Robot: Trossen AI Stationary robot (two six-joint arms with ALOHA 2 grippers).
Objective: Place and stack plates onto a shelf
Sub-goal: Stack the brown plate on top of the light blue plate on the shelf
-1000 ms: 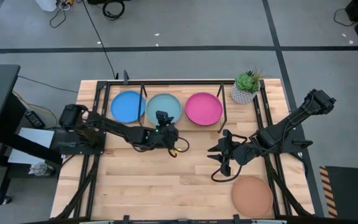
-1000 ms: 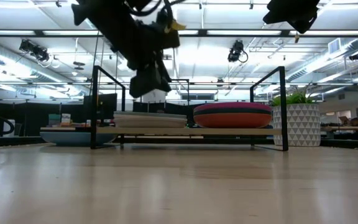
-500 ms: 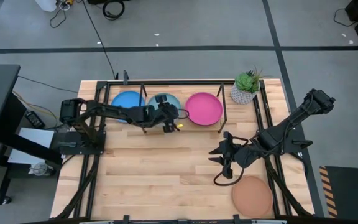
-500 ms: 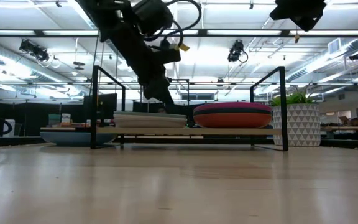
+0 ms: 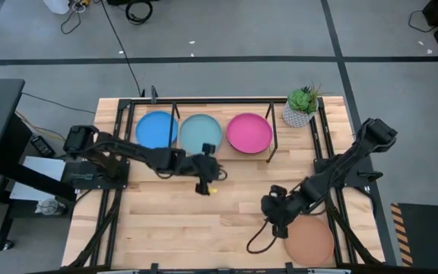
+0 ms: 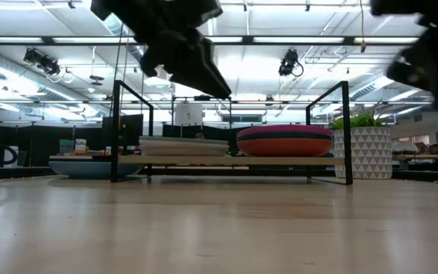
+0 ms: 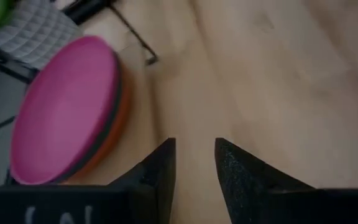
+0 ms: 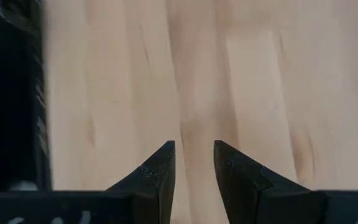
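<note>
Shelf (image 5: 204, 103) carries two stacks, topped by light teal plate (image 5: 201, 132) and magenta plate (image 5: 249, 132); blue plate is on the table left of the shelf. Brown plate (image 5: 309, 240) lies on the tabletop (image 5: 173, 221) beside the right hand (image 5: 274, 221). Left hand (image 5: 206, 183) hovers before the shelf. Both hands are narrow, empty.

Bare tabletop (image 5: 181, 221) front-centre; shelf (image 5: 272, 148) frame, potted plant (image 5: 300, 106) block back.

Matt plates: magenta plate (image 5: 249, 132), terracotta plate (image 5: 309, 240); pale smooth wooden table (image 5: 181, 221); thin black metal shelf (image 5: 272, 144) legs.
</note>
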